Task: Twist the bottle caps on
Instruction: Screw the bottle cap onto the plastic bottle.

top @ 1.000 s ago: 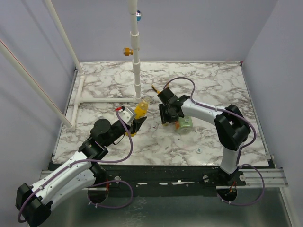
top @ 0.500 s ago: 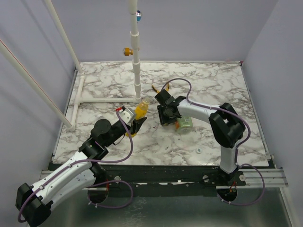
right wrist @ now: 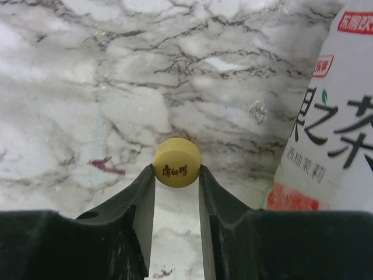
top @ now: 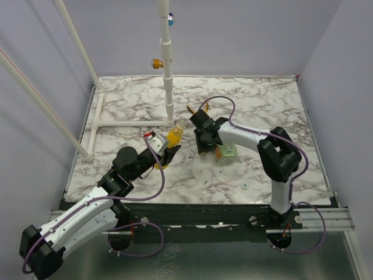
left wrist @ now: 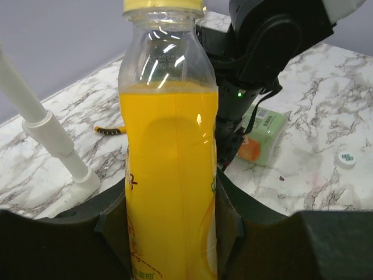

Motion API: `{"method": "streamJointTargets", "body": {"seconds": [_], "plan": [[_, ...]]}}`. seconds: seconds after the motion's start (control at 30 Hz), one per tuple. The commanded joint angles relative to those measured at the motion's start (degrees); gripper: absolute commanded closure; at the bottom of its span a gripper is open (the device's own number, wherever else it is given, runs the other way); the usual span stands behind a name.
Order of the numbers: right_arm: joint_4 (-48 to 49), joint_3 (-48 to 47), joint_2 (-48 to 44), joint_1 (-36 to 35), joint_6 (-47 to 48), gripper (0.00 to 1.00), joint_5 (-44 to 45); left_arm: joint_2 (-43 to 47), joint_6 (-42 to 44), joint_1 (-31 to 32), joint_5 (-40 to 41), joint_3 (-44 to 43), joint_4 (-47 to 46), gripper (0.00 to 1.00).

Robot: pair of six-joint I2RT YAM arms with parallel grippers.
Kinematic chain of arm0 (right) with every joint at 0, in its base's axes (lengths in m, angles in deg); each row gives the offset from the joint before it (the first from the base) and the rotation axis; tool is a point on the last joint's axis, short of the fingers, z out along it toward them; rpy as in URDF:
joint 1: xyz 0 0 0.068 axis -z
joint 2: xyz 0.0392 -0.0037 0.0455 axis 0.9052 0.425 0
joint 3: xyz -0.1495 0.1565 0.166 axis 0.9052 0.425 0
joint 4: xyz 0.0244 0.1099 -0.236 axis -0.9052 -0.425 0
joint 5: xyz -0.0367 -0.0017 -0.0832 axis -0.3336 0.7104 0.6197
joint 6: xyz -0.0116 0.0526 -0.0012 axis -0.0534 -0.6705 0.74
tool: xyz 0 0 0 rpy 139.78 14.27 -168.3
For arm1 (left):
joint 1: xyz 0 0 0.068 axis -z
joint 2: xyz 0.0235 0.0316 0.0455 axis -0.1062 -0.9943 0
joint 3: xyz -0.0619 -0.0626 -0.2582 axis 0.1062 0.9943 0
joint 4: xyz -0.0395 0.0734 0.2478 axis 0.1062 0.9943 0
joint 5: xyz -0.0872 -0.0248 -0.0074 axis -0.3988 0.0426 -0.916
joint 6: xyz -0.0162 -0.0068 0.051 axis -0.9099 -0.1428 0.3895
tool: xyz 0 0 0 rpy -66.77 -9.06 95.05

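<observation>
One small whitish round plastic cap (top: 245,186) lies loose on the marble tabletop (top: 262,105) near the front edge, at about 5 o'clock from the other things.

Farther in, the left end effector (top: 169,153) is pressed onto the lower body of the yellow plastic bottle (top: 175,135) and has not moved over the last second. The bottle's neck leans toward 1 o'clock and looks uncapped.

At 3 o'clock from that bottle, the right end effector (right wrist: 177,169) pinches the small yellow round screw cap (right wrist: 177,162) between its fingertips. Over the last second its elbow has swung in toward 9 o'clock, the fingertips closing on the cap. In the last half second it has barely shifted.

I judge the cap is secured but not yet on approach, still beside the mouth rather than over it. Whether it has left the tabletop I cannot tell.

The clear plastic bottle with the green-and-white label (top: 227,151) lies just beside that end effector at 4 o'clock, uncapped work for later.

Yellow-handled pliers (top: 191,109) rest at 12 o'clock beyond.
</observation>
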Motion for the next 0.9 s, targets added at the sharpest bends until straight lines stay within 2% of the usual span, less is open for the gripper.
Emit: {"method": "streamJointTargets", "body": {"seconds": [0.0,0.27,0.47,0.67,0.87], "plan": [[-2.6,-1.7,-9.1,3.0,0.7,0.76,-5.4,-1.9,3.4,0.3,-3.8,-1.7,-1.0,0.67],[-3.6,0.4,-28.9,9.7,1.9,0.75,-29.6,-5.4,3.0,0.2,-14.5,-4.8,1.2,0.69],[-5.9,-0.2,-36.7,11.3,0.6,0.74,-40.1,-5.8,2.4,0.2,-18.3,-4.7,2.1,0.71],[-7.4,-1.5,-38.6,11.3,-0.5,0.74,-46.2,-6.7,2.3,0.2,-21.7,-5.6,4.1,0.74],[-8.2,-2.1,-40.3,11.4,-1.5,0.73,-46.3,-6.8,3.4,0.2,-21.9,-6.3,6.4,0.75]]}}
